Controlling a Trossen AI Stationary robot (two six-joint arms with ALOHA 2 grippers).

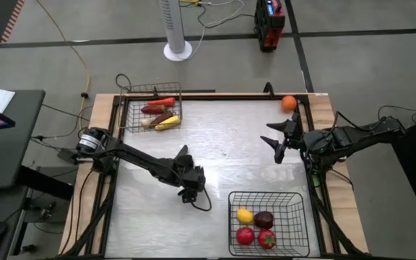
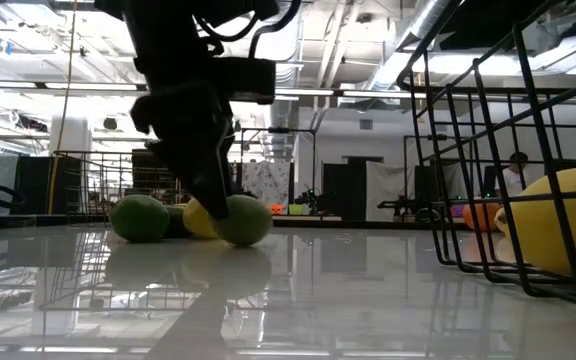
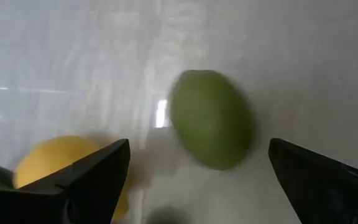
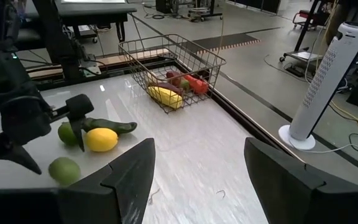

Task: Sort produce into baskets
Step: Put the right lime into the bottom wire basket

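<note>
My left gripper (image 1: pixel 188 191) is open, low over the table's middle, pointing down. One green lime (image 3: pixel 210 118) lies on the table between its fingers, apart from both. A yellow lemon (image 3: pixel 61 168), a second lime (image 4: pixel 67 134) and a long dark green piece (image 4: pixel 114 126) lie beside it. The arm hides all of them in the high view. My right gripper (image 1: pixel 271 141) is open and empty at the right. An orange (image 1: pixel 289 103) rests on the table at the far right.
The grey wire basket (image 1: pixel 130 108) at the far left holds long red, maroon and yellow pieces. The black wire basket (image 1: pixel 266 195) at the near right holds a yellow, a maroon and two red round pieces. Bare table lies between the two arms.
</note>
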